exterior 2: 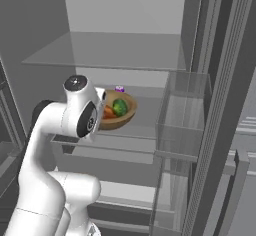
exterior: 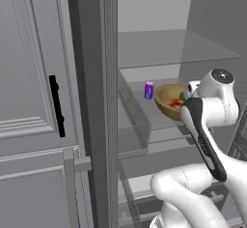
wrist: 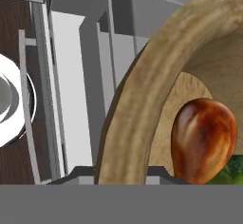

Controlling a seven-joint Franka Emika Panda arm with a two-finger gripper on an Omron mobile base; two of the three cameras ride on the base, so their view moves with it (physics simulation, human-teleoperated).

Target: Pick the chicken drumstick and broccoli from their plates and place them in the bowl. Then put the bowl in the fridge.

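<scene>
The wooden bowl [exterior: 166, 102] [exterior 2: 123, 119] hangs tilted inside the open fridge [exterior 2: 125, 50], just above a glass shelf. In it lie the orange-brown chicken drumstick [exterior: 176, 103] [exterior 2: 108, 113] and the green broccoli [exterior: 183, 96] [exterior 2: 120, 107]. In the hand view my gripper [wrist: 118, 176] is shut on the bowl's thick rim [wrist: 142, 90]; the drumstick [wrist: 204, 140] sits large inside it and the broccoli [wrist: 232, 173] peeks in at the lower right. In both base views my wrist covers the near side of the bowl. The plates are out of view.
The cabinet door [exterior: 29, 101] with its black bar handle [exterior: 57, 106] stands closed on the left. A purple can [exterior: 149, 90] [exterior 2: 119, 88] stands on the shelf behind the bowl. Clear door bins [exterior 2: 182, 115] flank the shelves, and another glass shelf [exterior: 173, 46] lies above.
</scene>
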